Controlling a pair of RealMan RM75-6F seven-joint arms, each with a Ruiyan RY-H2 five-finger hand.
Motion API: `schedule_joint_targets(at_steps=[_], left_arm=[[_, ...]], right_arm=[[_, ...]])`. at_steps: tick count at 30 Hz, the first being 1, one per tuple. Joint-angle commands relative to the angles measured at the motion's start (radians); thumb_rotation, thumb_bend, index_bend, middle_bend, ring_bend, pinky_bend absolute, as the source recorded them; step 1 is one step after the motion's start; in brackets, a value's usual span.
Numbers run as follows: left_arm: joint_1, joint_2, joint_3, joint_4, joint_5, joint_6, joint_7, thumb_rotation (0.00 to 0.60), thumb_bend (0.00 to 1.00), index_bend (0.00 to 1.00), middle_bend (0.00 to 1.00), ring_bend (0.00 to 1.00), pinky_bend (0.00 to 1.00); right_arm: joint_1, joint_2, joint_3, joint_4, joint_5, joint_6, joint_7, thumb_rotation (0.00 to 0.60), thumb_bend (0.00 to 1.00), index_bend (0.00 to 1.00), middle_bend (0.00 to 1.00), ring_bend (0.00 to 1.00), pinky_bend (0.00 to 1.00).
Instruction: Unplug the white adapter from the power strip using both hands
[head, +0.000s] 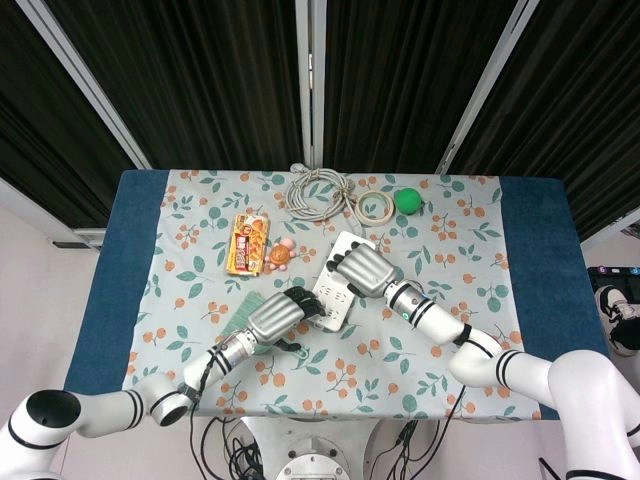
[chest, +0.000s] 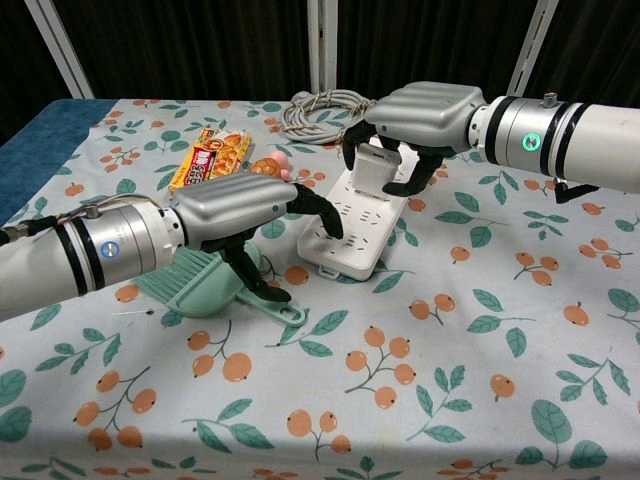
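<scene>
The white power strip (chest: 352, 232) lies at the middle of the table, and also shows in the head view (head: 333, 290). My left hand (chest: 235, 207) presses its dark fingertips (chest: 330, 222) down on the strip's near left end. The white adapter (chest: 374, 166) stands in the strip's far end. My right hand (chest: 425, 112) grips the adapter from above, fingers curled around its sides. In the head view the right hand (head: 366, 270) hides the adapter, and the left hand (head: 275, 318) covers the strip's near corner.
A green brush (chest: 200, 282) lies under my left hand. A snack pack (head: 248, 244) and a small toy (head: 281, 255) sit left of the strip. A coiled cable (head: 318, 190), a tape roll (head: 376, 207) and a green ball (head: 406, 200) lie at the back.
</scene>
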Motion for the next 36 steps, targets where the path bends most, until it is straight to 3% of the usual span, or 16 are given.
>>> schedule_joint_targets(at_steps=[1, 10, 16, 20, 24, 30, 33, 36], left_arm=[[-0.001, 0.000, -0.001, -0.001, -0.003, -0.001, 0.003, 0.600, 0.14, 0.26, 0.26, 0.16, 0.18], [0.009, 0.017, -0.005, -0.028, 0.011, 0.048, 0.013, 0.600, 0.14, 0.26, 0.26, 0.16, 0.18], [0.040, 0.074, -0.014, -0.091, 0.029, 0.138, 0.036, 0.600, 0.14, 0.26, 0.26, 0.16, 0.18], [0.075, 0.122, -0.018, -0.143, 0.029, 0.201, 0.065, 0.600, 0.14, 0.26, 0.26, 0.16, 0.18], [0.131, 0.173, -0.020, -0.190, 0.008, 0.268, 0.102, 0.600, 0.14, 0.26, 0.26, 0.16, 0.18], [0.227, 0.249, -0.025, -0.235, -0.059, 0.349, 0.129, 0.600, 0.13, 0.25, 0.26, 0.16, 0.18], [0.285, 0.290, -0.026, -0.251, -0.094, 0.399, 0.136, 0.600, 0.13, 0.24, 0.25, 0.16, 0.16], [0.347, 0.332, -0.027, -0.267, -0.137, 0.449, 0.155, 0.600, 0.12, 0.23, 0.24, 0.15, 0.13]], right_arm=[[-0.004, -0.004, -0.001, 0.006, -0.011, 0.013, 0.007, 0.600, 0.44, 0.95, 0.73, 0.50, 0.38], [-0.027, 0.030, 0.038, -0.034, 0.006, 0.071, 0.036, 0.600, 0.44, 0.94, 0.73, 0.50, 0.38], [-0.118, 0.156, 0.050, -0.197, 0.098, 0.099, 0.054, 0.600, 0.44, 0.91, 0.72, 0.49, 0.38], [-0.176, 0.240, 0.034, -0.314, 0.206, 0.028, 0.114, 0.600, 0.44, 0.83, 0.69, 0.48, 0.37], [-0.195, 0.304, 0.010, -0.375, 0.297, -0.124, 0.224, 0.600, 0.44, 0.67, 0.60, 0.38, 0.30], [-0.209, 0.331, -0.007, -0.379, 0.293, -0.216, 0.310, 0.600, 0.37, 0.05, 0.21, 0.07, 0.07], [-0.230, 0.352, -0.012, -0.389, 0.278, -0.192, 0.308, 0.600, 0.35, 0.00, 0.09, 0.00, 0.01], [-0.267, 0.391, -0.018, -0.422, 0.270, -0.131, 0.282, 0.600, 0.35, 0.00, 0.02, 0.00, 0.00]])
